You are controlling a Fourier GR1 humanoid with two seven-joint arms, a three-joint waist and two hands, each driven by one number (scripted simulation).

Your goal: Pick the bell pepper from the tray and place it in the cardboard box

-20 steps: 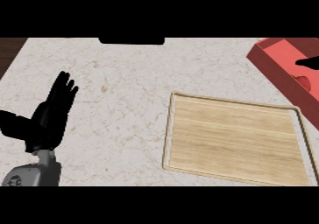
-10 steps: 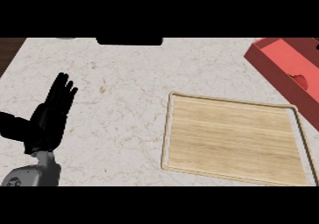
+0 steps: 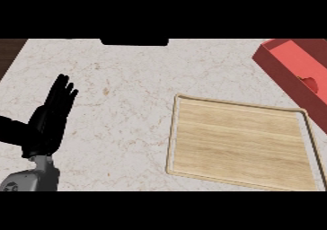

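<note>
One robot hand visible, left, fingers straight, resting. Pepper apparently in box; tray bare. Little risk beyond nudging box.

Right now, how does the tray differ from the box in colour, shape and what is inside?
The tray is pale wood; the box is red. The tray is flat with a low rim; the box has taller walls. The tray holds nothing visible; the box holds a small red thing, likely the pepper, at the right edge. The tray shows almost whole; the box is cut off by the view's right edge. Both rest on the counter.
</note>
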